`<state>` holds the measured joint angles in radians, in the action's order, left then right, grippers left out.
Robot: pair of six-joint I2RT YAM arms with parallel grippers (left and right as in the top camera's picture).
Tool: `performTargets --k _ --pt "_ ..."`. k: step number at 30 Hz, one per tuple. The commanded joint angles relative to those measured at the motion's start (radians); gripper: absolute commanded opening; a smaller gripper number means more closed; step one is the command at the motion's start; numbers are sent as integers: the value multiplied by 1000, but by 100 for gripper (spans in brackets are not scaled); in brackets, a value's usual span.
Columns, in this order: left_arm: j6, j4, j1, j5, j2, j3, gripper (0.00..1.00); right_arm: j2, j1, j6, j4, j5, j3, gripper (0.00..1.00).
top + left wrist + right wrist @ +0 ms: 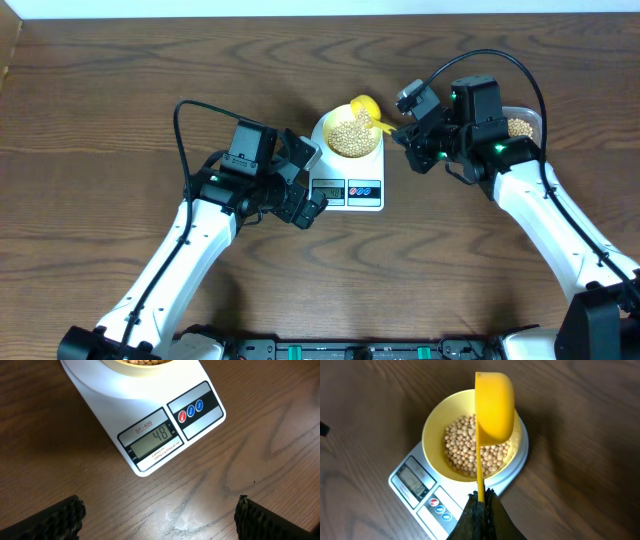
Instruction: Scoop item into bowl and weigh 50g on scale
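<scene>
A pale-yellow bowl holding tan beans stands on the white scale. The scale's display reads 48. My right gripper is shut on the handle of a bright yellow scoop, held tipped on its side over the bowl. My left gripper is open and empty, by the left edge of the scale.
A clear plastic tub with more beans sits at the right behind the right arm. The table is dark wood, with its far edge along the top of the overhead view.
</scene>
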<state>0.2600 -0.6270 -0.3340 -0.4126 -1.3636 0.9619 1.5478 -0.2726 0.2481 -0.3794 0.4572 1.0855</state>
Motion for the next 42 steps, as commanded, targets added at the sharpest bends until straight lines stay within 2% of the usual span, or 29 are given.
performTargets --k 1,5,42 --pt "9 -1 3 9 -8 2 98 8 -4 -61 0 36 13 1" --pt "9 -1 3 9 -8 2 98 8 -4 -98 0 68 13 1" --pt "9 -1 3 9 -8 2 98 8 -4 -98 2 69 13 1"
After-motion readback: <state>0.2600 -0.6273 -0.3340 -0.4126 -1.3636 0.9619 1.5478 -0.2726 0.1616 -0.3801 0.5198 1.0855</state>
